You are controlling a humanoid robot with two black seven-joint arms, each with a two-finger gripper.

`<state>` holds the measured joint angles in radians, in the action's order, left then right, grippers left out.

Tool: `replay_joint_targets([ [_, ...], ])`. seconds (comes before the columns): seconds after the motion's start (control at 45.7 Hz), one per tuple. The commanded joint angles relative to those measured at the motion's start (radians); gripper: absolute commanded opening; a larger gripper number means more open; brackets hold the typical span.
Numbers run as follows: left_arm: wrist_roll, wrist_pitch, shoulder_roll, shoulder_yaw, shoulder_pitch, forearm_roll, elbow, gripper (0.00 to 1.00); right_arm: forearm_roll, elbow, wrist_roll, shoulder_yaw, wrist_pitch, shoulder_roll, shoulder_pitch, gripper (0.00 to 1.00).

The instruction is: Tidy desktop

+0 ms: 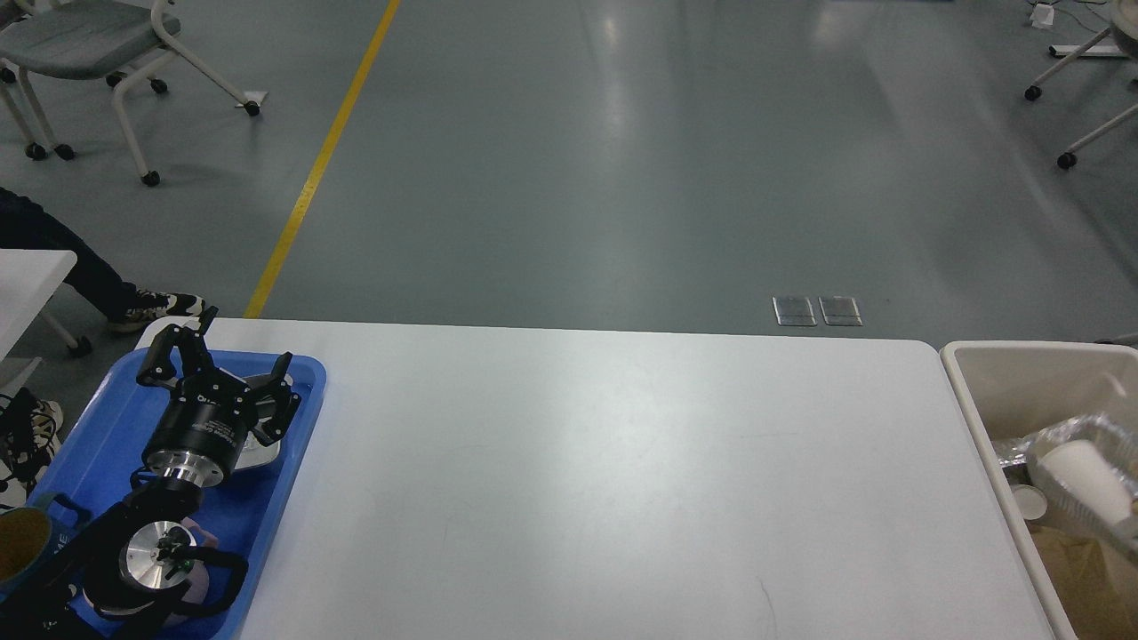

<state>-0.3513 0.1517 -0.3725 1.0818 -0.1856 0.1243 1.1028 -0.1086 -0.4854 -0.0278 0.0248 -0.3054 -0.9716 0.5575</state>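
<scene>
Desktop [622, 480]: white top filling the middle of the view, bare surface showing no loose items. Blue tray [298, 444] at its left edge, holding a metal dish. Left gripper [233, 363]: above the tray, fingers spread, nothing held. Beige bin [978, 409], right: cups and wrapping. Tidying appears nearly finished.

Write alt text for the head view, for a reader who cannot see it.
The robot's left end effector, fingers spread open, hovers over a blue tray at the left end of a white desktop. A beige bin holding a paper cup and clear plastic waste stands at the right end. Grey floor with a yellow line lies beyond.
</scene>
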Motion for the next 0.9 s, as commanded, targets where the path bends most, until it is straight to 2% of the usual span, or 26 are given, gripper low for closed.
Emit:
replay_joint_targets([
  [0.0,0.005,-0.004,0.004,0.0,-0.002,0.0,-0.014,0.96,0.001,0.047,0.0,0.0,0.0,0.013,-0.025,1.0],
  [0.131,0.005,-0.003,0.001,0.001,-0.012,0.0,-0.02,0.96,0.001,0.059,-0.004,-0.005,0.014,0.016,-0.025,1.0],
  [0.284,0.003,-0.006,-0.009,-0.002,-0.028,0.002,-0.021,0.96,0.0,0.076,-0.007,-0.045,0.158,0.068,0.002,1.0],
  [0.416,0.006,-0.024,-0.029,-0.013,-0.028,0.011,-0.023,0.96,-0.019,0.087,-0.009,-0.04,0.206,0.096,0.074,1.0],
  [0.503,-0.005,-0.061,-0.048,-0.002,-0.028,0.014,-0.029,0.96,-0.025,0.097,-0.011,-0.037,0.235,0.163,0.102,1.0],
  [0.656,-0.006,-0.098,-0.054,0.018,-0.029,0.012,-0.029,0.96,-0.068,0.168,-0.023,-0.039,0.508,0.221,0.145,1.0],
  [0.7,-0.006,-0.098,-0.054,0.032,-0.029,0.011,-0.034,0.96,-0.088,0.169,-0.023,-0.037,0.546,0.258,0.165,1.0],
  [0.831,0.0,-0.095,-0.052,0.038,-0.034,0.014,-0.055,0.96,-0.123,0.168,-0.029,-0.037,0.551,0.353,0.209,1.0],
  [0.875,0.0,-0.095,-0.054,0.035,-0.041,0.014,-0.055,0.96,-0.123,0.16,-0.053,-0.04,0.549,0.385,0.226,1.0],
])
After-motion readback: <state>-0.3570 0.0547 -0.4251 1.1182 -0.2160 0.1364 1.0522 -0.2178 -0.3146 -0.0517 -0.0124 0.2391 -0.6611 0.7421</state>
